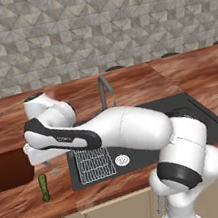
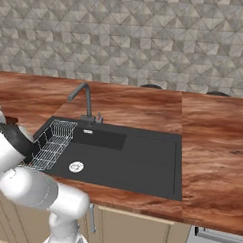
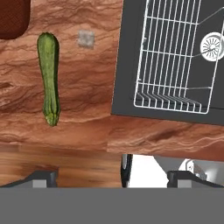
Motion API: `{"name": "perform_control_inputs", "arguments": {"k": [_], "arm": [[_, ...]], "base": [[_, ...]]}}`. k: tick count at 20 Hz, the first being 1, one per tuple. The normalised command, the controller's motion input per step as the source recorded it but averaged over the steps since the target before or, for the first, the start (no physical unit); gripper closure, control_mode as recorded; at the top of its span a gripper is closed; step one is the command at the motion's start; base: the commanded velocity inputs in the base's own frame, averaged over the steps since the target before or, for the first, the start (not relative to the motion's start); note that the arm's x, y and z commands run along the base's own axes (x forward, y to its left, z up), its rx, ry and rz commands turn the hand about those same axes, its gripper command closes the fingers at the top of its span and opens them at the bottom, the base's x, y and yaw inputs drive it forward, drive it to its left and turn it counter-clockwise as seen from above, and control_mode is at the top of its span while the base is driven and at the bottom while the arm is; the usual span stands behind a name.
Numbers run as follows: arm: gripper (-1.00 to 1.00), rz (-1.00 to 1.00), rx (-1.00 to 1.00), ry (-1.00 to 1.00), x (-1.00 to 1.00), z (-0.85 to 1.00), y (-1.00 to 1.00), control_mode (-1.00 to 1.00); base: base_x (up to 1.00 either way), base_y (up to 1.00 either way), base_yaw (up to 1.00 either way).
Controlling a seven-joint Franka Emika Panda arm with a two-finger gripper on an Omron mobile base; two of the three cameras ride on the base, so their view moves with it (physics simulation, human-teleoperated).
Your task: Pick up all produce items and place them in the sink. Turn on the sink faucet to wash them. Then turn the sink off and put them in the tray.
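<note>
The produce item, a small dark-green cucumber [image 1: 44,187] [image 3: 49,78], lies on the wood counter between the tray [image 1: 5,170] [image 3: 12,17] and the sink [image 1: 184,118] [image 2: 137,159] [image 3: 124,65]. My gripper [image 1: 50,167] [image 3: 113,177] hovers above the counter, just over and slightly right of the cucumber. It is open and its fingertips [image 3: 41,177] stand wide apart with nothing between them. The sink faucet [image 1: 105,89] [image 2: 84,99] stands behind the basin, and no water is visible.
A white wire rack [image 1: 94,163] [image 2: 52,143] [image 3: 175,57] sits in the sink's left end beside the round drain [image 1: 122,160] [image 2: 76,166] [image 3: 213,46]. A small grey speck [image 3: 85,39] lies on the counter near the cucumber. The counter's front edge runs close by.
</note>
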Motion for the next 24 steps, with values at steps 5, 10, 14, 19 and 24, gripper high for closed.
{"name": "perform_control_inputs", "arguments": {"k": [5, 10, 14, 19, 24], "arm": [[-1.0, 0.0, 0.0, 0.01, 0.0, -0.34, 0.35, -1.0], [-1.0, 0.0, 0.0, 0.0, 0.02, -0.32, 0.28, -1.0], [-1.0, 0.0, 0.0, 0.0, 0.18, -0.3, 0.15, -1.0], [-1.0, -0.02, 0.0, 0.0, 0.21, -0.26, 0.16, -1.0], [-1.0, -0.03, 0.0, 0.0, 0.15, -0.26, 0.16, -1.0]], "base": [[0.0, 0.0, 0.0], [0.0, 0.0, 0.0], [0.0, 0.0, 0.0], [0.0, 0.0, 0.0], [0.0, 0.0, 0.0]]}}
